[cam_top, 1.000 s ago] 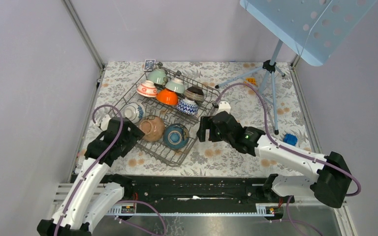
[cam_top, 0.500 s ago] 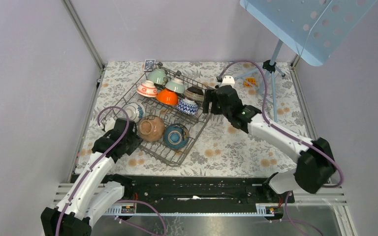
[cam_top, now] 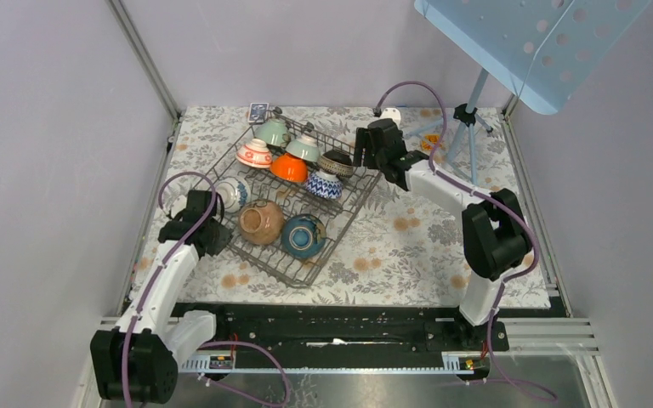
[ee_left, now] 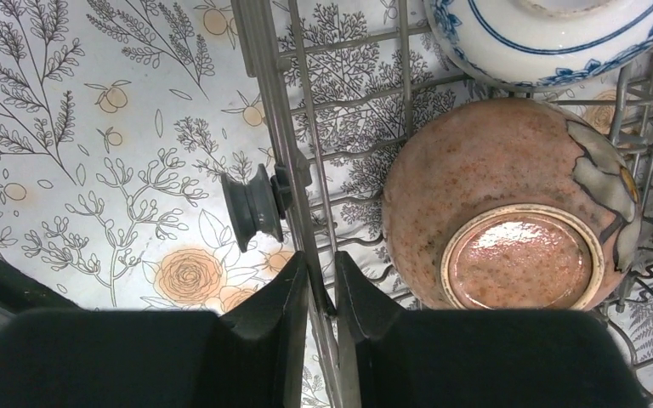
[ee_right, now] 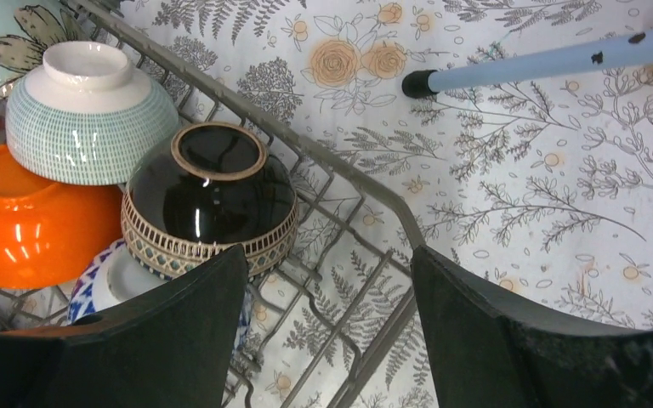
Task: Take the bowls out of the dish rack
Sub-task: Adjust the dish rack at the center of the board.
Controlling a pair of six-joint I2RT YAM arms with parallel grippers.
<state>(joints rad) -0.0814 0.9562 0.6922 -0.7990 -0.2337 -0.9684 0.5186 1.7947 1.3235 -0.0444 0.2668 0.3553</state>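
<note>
The dish rack [cam_top: 293,277], a grey wire basket, lies askew on the flowered tablecloth with several bowls in it. My left gripper [cam_top: 213,233] is at its near-left rim, and its jaws [ee_left: 321,272] are shut narrowly on the rim wire [ee_left: 259,102]. Just inside that rim, an upturned brown bowl [ee_left: 502,204] and a white-and-blue bowl [ee_left: 553,38] sit. My right gripper [cam_top: 362,156] hangs open over the rack's right corner [ee_right: 340,170], its jaws [ee_right: 330,263] wide apart and empty. A black bowl with a patterned band [ee_right: 211,200] is beside its left finger, next to an orange bowl [ee_right: 30,221] and a teal-lined bowl [ee_right: 85,119].
A blue tripod stand [cam_top: 468,119] carrying a pale blue perforated board [cam_top: 527,42] stands at the back right; one leg's foot [ee_right: 417,83] ends close to the rack's corner. A small card [cam_top: 258,110] lies behind the rack. The rack's rubber foot [ee_left: 251,204] rests on the cloth.
My left gripper pulled back to the rack's near-left rim and closed on the wire. My right arm swung away from me along the rack's right side to its far right corner.
</note>
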